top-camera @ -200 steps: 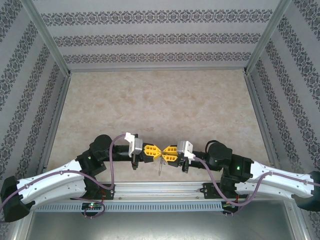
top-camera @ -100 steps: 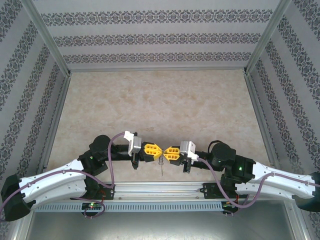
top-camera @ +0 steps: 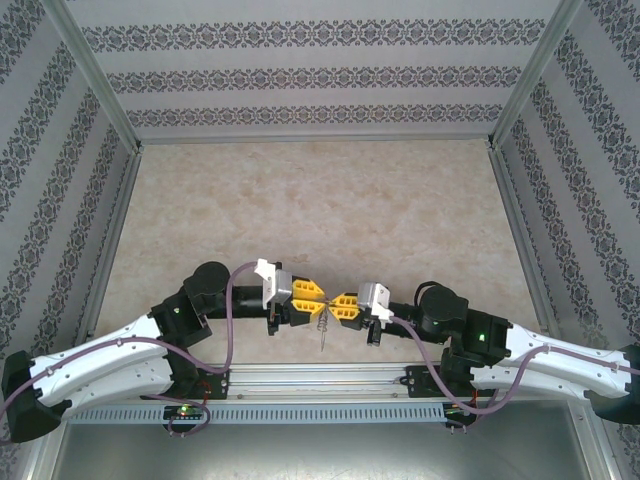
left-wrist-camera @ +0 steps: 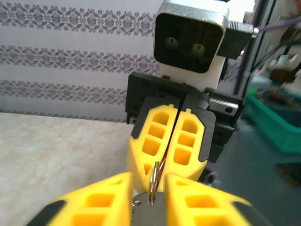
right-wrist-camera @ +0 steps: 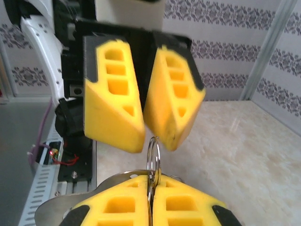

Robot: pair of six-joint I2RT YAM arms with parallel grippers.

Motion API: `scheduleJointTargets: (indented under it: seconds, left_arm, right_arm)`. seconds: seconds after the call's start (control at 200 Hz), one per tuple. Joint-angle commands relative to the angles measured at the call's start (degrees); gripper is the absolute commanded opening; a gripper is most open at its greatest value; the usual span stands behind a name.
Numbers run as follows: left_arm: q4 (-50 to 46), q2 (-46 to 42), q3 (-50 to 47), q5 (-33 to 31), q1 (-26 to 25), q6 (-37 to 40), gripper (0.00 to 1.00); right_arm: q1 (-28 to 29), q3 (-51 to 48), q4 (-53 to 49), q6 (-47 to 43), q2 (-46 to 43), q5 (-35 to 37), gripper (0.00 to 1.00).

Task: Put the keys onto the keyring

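- From the top camera, my left gripper [top-camera: 318, 298] and my right gripper [top-camera: 332, 305] meet tip to tip over the near edge of the counter [top-camera: 320, 200], about midway between its left and right edges. The keyring [top-camera: 322, 322] hangs between and just below them, a thin grey wire loop. A fine sliver drops from it, too small for me to tell whether it is a key.
- From my left wrist, my left gripper [left-wrist-camera: 148, 178] is parted by a narrow gap, its blocky yellow fingers [left-wrist-camera: 113, 197] blurred at the bottom. The keyring [left-wrist-camera: 153, 181] stands edge-on in that gap, and I cannot tell whether either pad touches it. Facing me, my right gripper [left-wrist-camera: 165, 162] is closed. Its honeycombed yellow fingers are pressed together, with the ring's top running into their seam. The pale marbled counter [left-wrist-camera: 47, 150] lies to the left.
- From my right wrist, my right gripper [right-wrist-camera: 150, 181] is clamped on the keyring [right-wrist-camera: 153, 160], which rises upright from the seam as a narrow shiny oval. Above it, the wedge-shaped fingers of my left gripper [right-wrist-camera: 151, 134] form a slim V. Their tips sit just beside the ring's top, one on each side. The counter [right-wrist-camera: 225, 141] shows behind.
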Motion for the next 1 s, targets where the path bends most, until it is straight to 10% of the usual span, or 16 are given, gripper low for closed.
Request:
scheduleJointTargets:
  seconds: [0.0,0.355,0.994]
  left_arm:
    - [-12.0,-1.3,4.0,-4.5,-0.6,4.9,0.34]
    - [-30.5,4.4,14.4,-10.3,-2.6,11.7,0.42]
    - [-30.7,10.0,16.1,-10.0,-6.0,13.6,0.44]
  right_arm:
    - [-0.1,3.2,-5.5,-1.8,-0.4,3.6,0.0]
    - [-0.1,7.4,-16.3,-4.1,1.3,5.0,0.0]
    - [-0.3,13.1,-23.0,-5.2,9.8,2.8,0.0]
